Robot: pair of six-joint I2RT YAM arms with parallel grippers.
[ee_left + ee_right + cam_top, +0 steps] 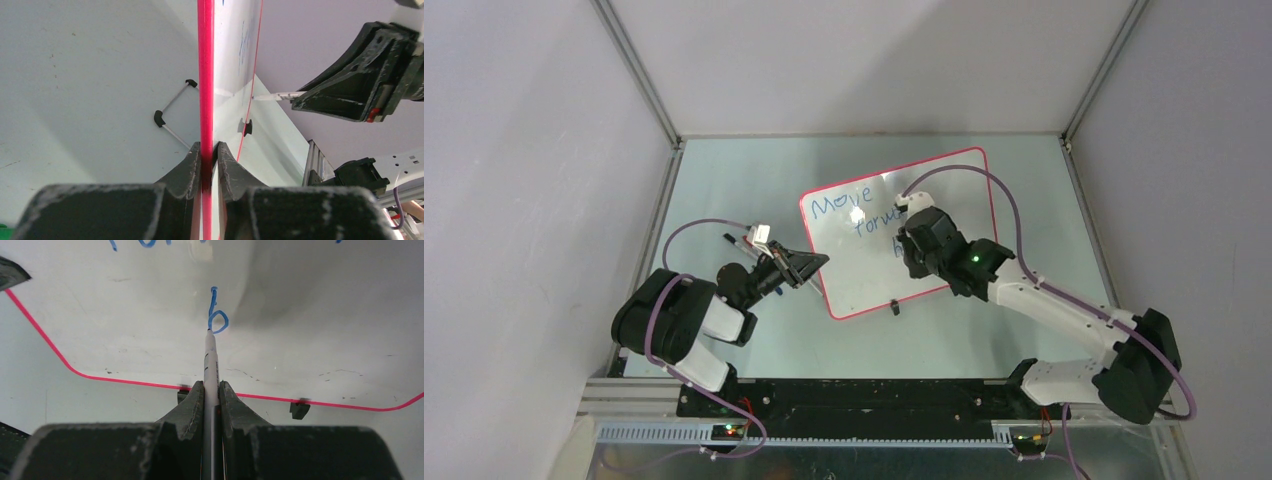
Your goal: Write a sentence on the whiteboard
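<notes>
- While the left gripper (209,148) pinches the whiteboard (864,275) tight by its red-pink left edge, the board sits angled on the table (1034,200), its far and right edges well apart from the walls (524,150).
- Across the board, the right gripper (211,386) clamps a marker (210,357), whose tip touches a blue "b" (213,302).
- The sentence (849,208) steps down from "Move", with white space below that letter down to the near edge.

A pale grey-green desk (724,170) sits boxed in by three plain, matte off-white panels: a left wall (524,150), a back wall (874,60) and a right wall (1194,150). Slim aluminium struts (639,70) slant up from the two far corners. A black base plate (874,395) and a slotted metal strip (864,432) run along the near edge. The light is soft and even.
</notes>
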